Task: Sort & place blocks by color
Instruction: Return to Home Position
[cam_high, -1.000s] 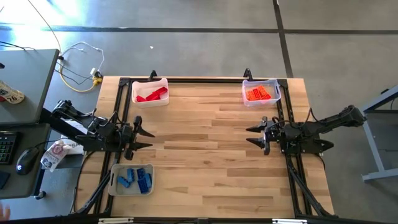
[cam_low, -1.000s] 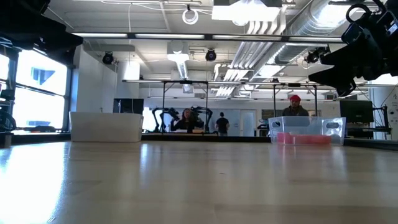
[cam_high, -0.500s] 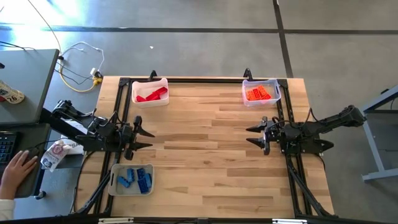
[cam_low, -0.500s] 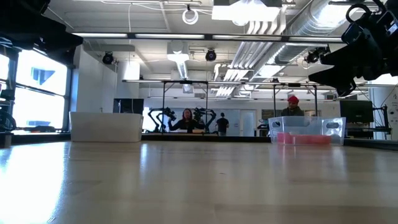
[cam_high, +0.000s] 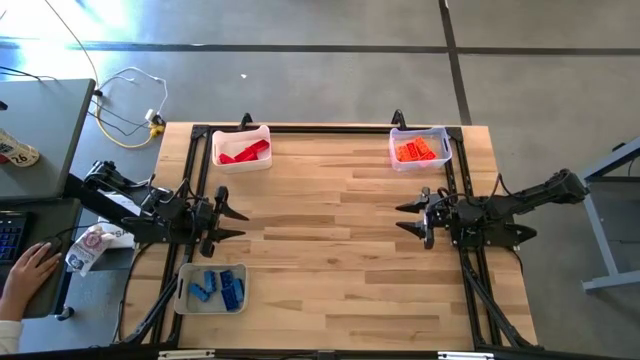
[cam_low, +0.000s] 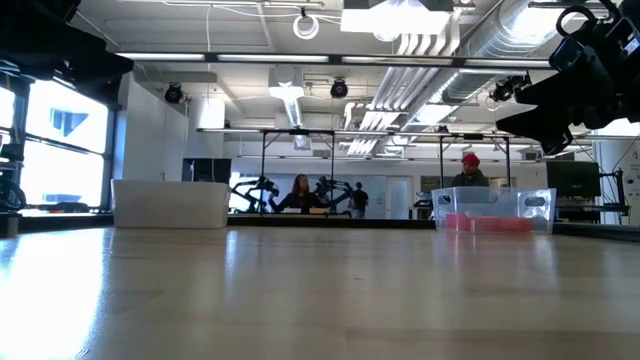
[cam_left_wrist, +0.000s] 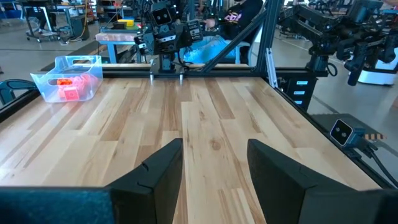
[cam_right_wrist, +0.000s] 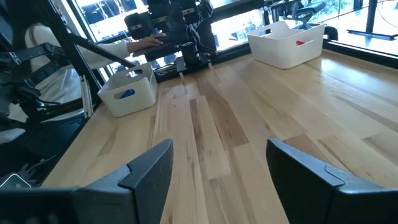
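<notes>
Since no block lies loose on the tabletop (cam_high: 330, 250), the sorting reads as finished, and only the retreat to rest is in hand.

Red blocks (cam_high: 246, 153): in the white tray (cam_high: 241, 130), far left corner in the high view. Orange blocks (cam_high: 420, 151): in the clear tray (cam_high: 420, 130), far right corner. Blue blocks (cam_high: 217, 287): in the grey tray (cam_high: 181, 288), at the near left edge.

Left hand (cam_high: 238, 222): at the left edge, pointing inward across the boards, fingers apart, nothing between them. The left wrist view shows bare wood in the gap. Right hand (cam_high: 402, 218): at the right edge, facing the left one, fingers likewise apart and empty. Both arms look folded back over their bases, well apart from each other.

Judgement on doing it well: little travel seems left, so slow, small joint moves should do. The left hand is near the grey tray, so any lowering wants to go straight back toward its base, not sideways over the rim. The right hand is near the clear tray but apart from it, and calls for the same care. Leave the fingers parted rather than snapping them together. Settle both arms level and mirrored, and touch no tray, so the three colours rest as sorted.
</notes>
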